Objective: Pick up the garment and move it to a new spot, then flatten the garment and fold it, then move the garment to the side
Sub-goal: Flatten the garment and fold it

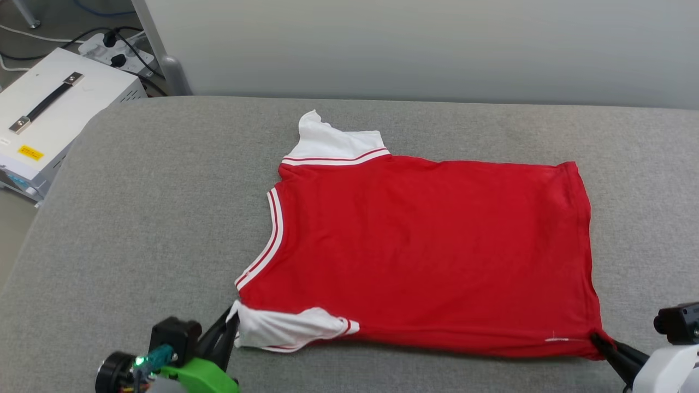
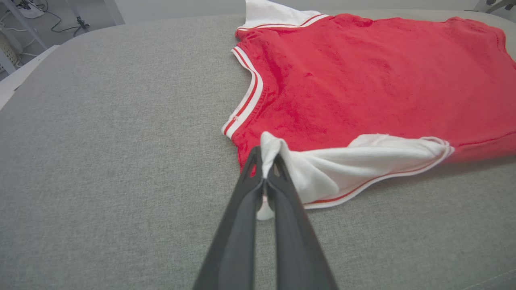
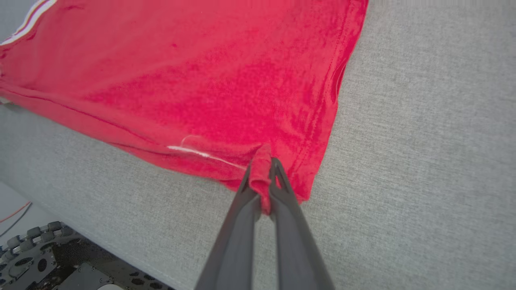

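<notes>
Two end effectors hold the garment (image 1: 426,245) by its near edge on the grey tabletop (image 1: 136,229).
Clamped tight: left end effector (image 1: 231,322) on the white sleeve (image 2: 363,161); right end effector (image 1: 599,343) on the hem corner (image 3: 298,177); garment's long axis runs between them.

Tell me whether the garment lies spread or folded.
Spread, not folded: the garment lies open across the grey surface; left gripper pinches its sleeve, right gripper its hem corner.

The garment (image 1: 426,245) is a red shirt with white sleeves and striped trim — it lies spread out flat on the gray surface (image 1: 136,218), plain side up, near sleeve bunched.
</notes>
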